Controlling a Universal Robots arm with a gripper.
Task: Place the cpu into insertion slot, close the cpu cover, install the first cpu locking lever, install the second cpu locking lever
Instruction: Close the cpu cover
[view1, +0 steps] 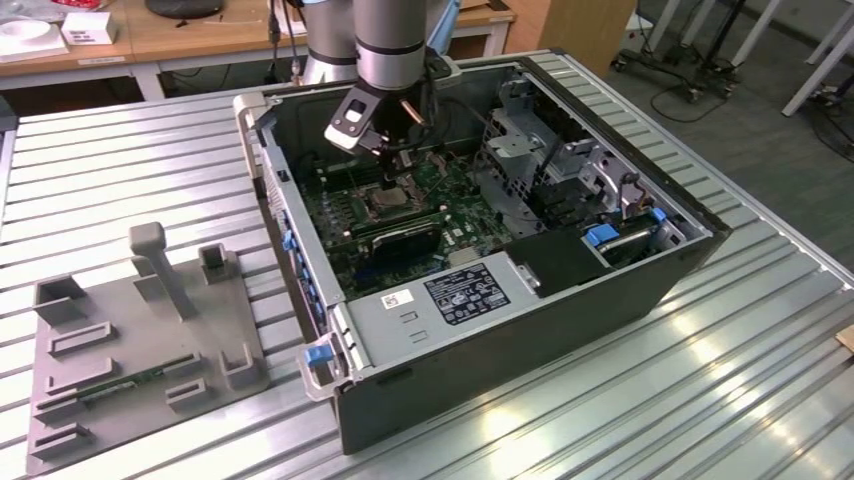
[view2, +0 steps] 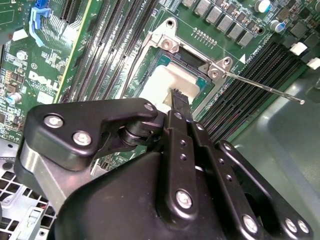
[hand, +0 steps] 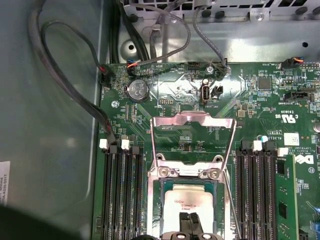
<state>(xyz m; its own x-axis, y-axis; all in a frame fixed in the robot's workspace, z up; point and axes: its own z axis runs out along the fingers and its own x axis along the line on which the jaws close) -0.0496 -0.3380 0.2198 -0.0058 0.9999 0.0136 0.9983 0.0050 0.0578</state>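
1. Hand (hand: 188, 221) is down inside the open computer case (view1: 561, 330) on the counter (view1: 747, 400), fingers together, tips at the cpu (hand: 187, 200).
2. The cpu sits in its socket.
3. The cpu cover (hand: 192, 119) is swung open, behind the socket.
4. A thin lever (view2: 265, 89) angles out, unlatched.

A table (view1: 747, 400) of long ribbed metal slats, silvery and glossy where light falls on it, carries 2 things. An open black computer case (view1: 534, 340) lies on its side across the middle of the table, open face up, with 1 corner reaching toward the near edge. Near it, toward the exterior view's left, a flat grey fixture plate (view1: 134, 350) lies on the slats. A tall post (view1: 154, 265) and several small bracket-shaped holders stand up from the plate.
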